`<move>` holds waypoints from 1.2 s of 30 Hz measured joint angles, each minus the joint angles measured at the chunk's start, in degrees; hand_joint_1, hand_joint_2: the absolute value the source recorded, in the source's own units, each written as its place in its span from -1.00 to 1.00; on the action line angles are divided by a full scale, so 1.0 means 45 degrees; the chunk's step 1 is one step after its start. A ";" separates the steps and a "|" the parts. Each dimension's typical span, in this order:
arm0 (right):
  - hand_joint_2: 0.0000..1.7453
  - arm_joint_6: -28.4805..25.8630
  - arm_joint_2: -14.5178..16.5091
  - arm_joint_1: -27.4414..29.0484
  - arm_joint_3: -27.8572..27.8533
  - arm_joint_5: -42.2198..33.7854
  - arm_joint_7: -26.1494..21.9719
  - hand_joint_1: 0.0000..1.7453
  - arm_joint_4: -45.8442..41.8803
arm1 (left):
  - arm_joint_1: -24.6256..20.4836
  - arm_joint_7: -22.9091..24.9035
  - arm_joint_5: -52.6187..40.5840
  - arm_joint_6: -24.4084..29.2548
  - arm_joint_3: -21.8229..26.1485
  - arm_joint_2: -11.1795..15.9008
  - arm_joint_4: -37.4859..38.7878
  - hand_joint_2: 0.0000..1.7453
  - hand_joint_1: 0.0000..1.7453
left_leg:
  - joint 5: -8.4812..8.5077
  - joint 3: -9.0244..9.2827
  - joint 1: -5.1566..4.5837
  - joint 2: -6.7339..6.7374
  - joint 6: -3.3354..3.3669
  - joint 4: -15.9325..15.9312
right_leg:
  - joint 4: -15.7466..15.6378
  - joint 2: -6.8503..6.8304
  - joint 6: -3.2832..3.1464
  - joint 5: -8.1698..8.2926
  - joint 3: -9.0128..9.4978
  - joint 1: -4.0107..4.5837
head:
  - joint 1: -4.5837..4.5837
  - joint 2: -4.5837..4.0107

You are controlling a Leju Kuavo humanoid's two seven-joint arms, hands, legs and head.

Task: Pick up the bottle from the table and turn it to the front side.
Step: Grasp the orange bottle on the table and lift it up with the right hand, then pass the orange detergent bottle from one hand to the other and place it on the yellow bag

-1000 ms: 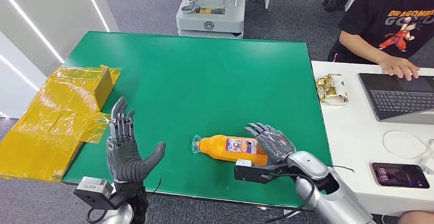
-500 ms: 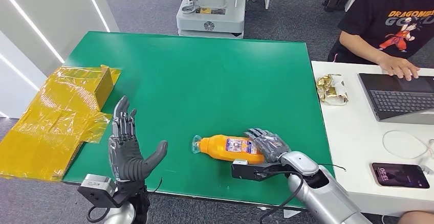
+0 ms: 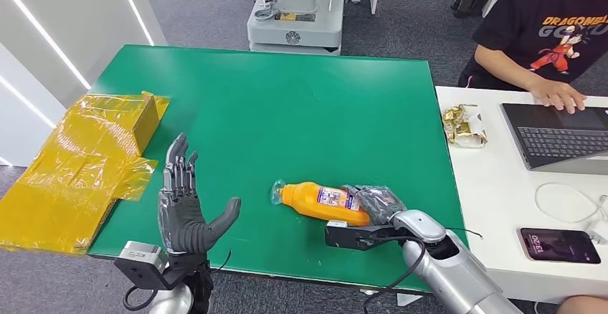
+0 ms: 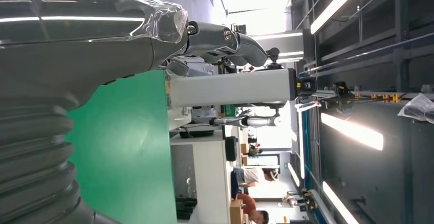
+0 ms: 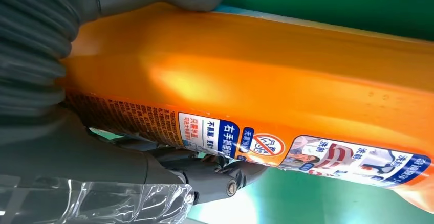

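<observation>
Now right hand [image 3: 376, 203] grips base end of lying bottle [image 3: 315, 199]; left hand [image 3: 185, 210] spread, apart.

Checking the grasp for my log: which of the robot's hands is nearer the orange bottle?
Right. The right hand wraps the base end of the orange bottle, lying on the green table. The left hand is raised, fingers spread, well off beyond the cap end.
</observation>
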 joint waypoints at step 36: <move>1.00 -0.9764 0.2771 0.3380 -0.2693 -0.2647 -0.4353 1.00 -0.2994 | -0.0894 -0.0044 0.3614 -0.2108 -0.0424 -0.0100 0.1061 1.00 -1.00 | 0.0000 -0.0018 -0.0001 0.0001 -0.0001 -0.0004 | 0.0001 0.0001 0.0000 -0.0003 -0.0015 0.0001 | -0.0001 0.0000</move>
